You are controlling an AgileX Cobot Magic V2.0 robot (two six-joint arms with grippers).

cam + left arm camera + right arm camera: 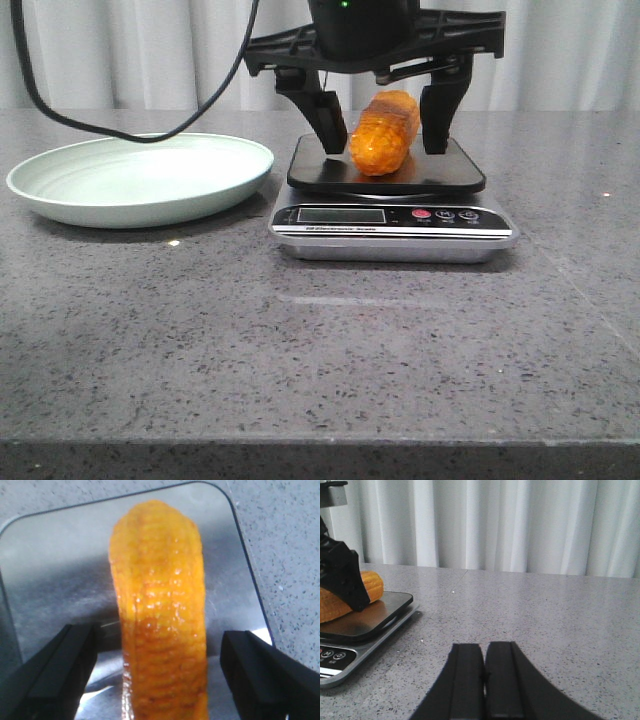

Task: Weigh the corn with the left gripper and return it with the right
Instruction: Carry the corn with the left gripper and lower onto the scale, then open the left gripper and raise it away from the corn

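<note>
The orange-yellow corn (384,134) lies on the black platform of the kitchen scale (390,208). My left gripper (385,148) is open, its two dark fingers standing either side of the corn with gaps on both sides. In the left wrist view the corn (161,620) lies between the open fingers (55,675), apart from both. My right gripper (484,665) is shut and empty, low over the table to the right of the scale (350,630); the corn (350,596) shows there behind a left finger.
A pale green plate (140,178) stands on the grey speckled table left of the scale. A black cable (120,120) hangs over the plate's far side. White curtains close off the back.
</note>
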